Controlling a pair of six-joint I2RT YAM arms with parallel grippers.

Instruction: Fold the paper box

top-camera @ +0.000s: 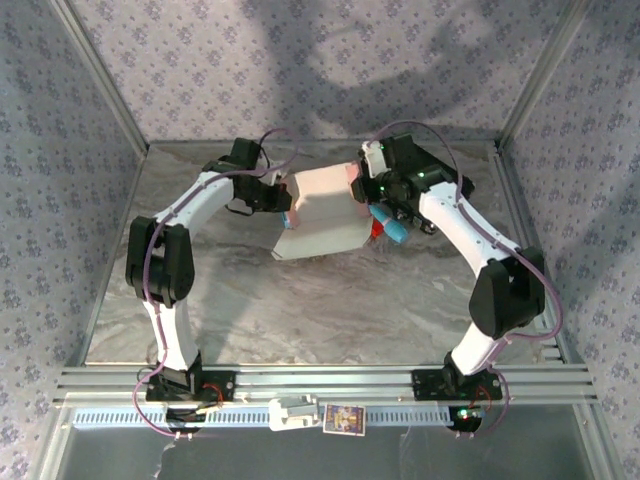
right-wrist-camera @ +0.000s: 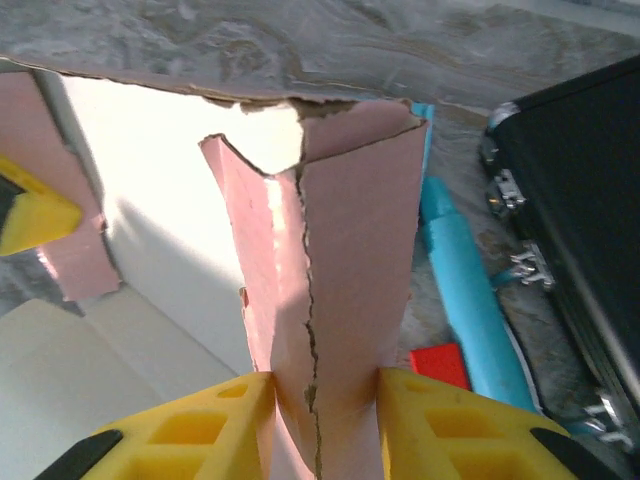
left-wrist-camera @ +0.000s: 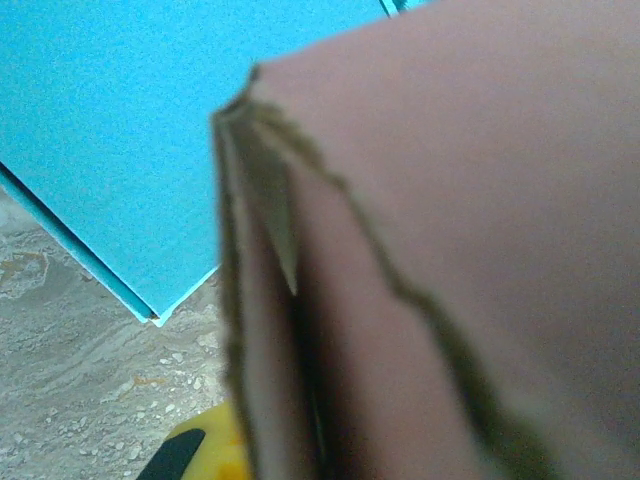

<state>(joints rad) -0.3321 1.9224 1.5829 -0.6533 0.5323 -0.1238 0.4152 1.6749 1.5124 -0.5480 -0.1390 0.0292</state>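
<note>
Your right hand [right-wrist-camera: 325,405] pinches an upright pink flap on the right of the paper box [top-camera: 322,218]; your left hand [top-camera: 279,196] is clamped on its left wall.

From above, the light is even and rather bright. It comes from the front, and large soft shadows lie on the back wall [top-camera: 330,70], with a small dark one under the paper box [top-camera: 320,215] on the table [top-camera: 320,300]. My left wrist view is badly out of focus: the box's torn edge is a brown smear. My right wrist view is sharper, but the box's white inner wall glares, nearly burnt out.
</note>
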